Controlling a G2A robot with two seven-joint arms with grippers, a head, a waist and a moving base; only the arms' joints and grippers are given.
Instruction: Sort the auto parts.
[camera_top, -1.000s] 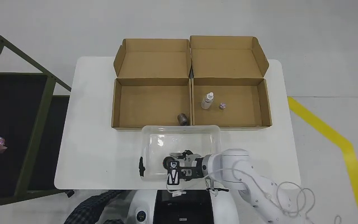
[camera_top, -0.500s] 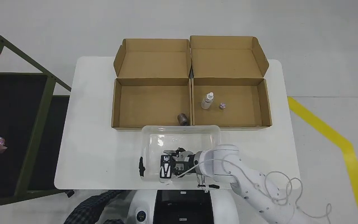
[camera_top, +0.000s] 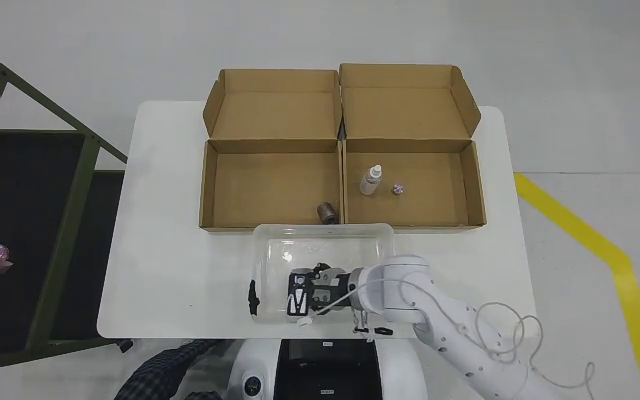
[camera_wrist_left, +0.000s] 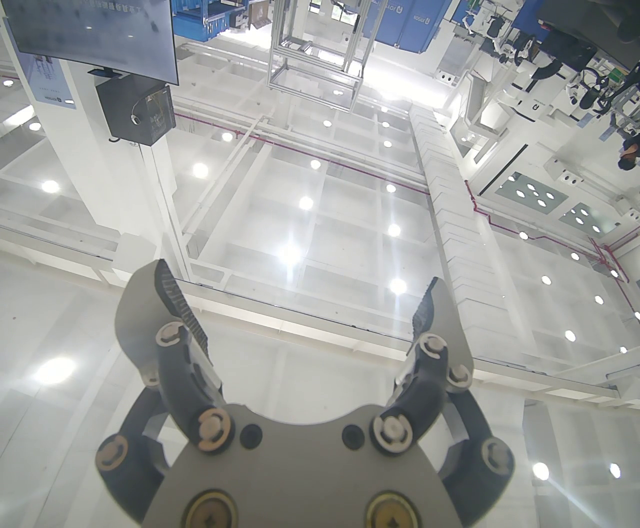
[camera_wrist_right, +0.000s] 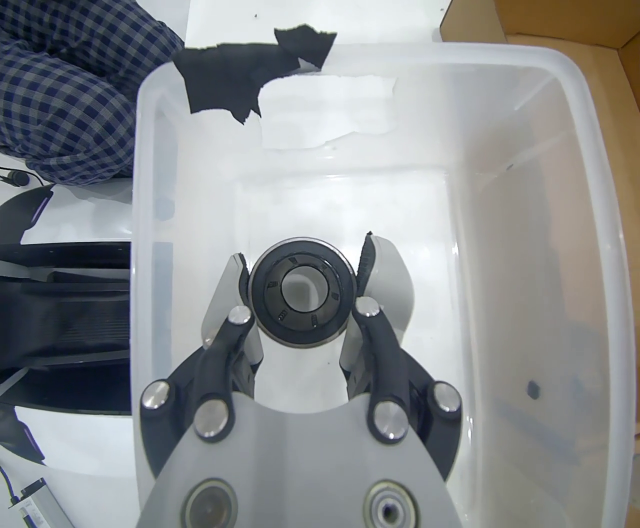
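Observation:
A black ring-shaped bearing (camera_wrist_right: 265, 292) lies on the floor of the clear plastic bin (camera_wrist_right: 590, 200), near its left end. My right gripper (camera_wrist_right: 304, 255) is lowered into that bin (camera_top: 322, 228) and its fingers press on both sides of the bearing. In the top view the right gripper (camera_top: 297, 297) is at the bin's front left. My left gripper (camera_wrist_left: 297, 280) points up at the ceiling, open and holding nothing.
Two open cardboard boxes stand behind the bin. The left box (camera_top: 270, 190) holds a small dark cylinder (camera_top: 326, 212). The right box (camera_top: 440, 185) holds a white bottle (camera_top: 371, 180) and a tiny part (camera_top: 398, 187). A checked sleeve (camera_wrist_right: 65, 90) lies at the table's front edge.
My right gripper has slid to the left inside the bin and now has its fingers around the bearing. In the last half second it closed on the bearing.

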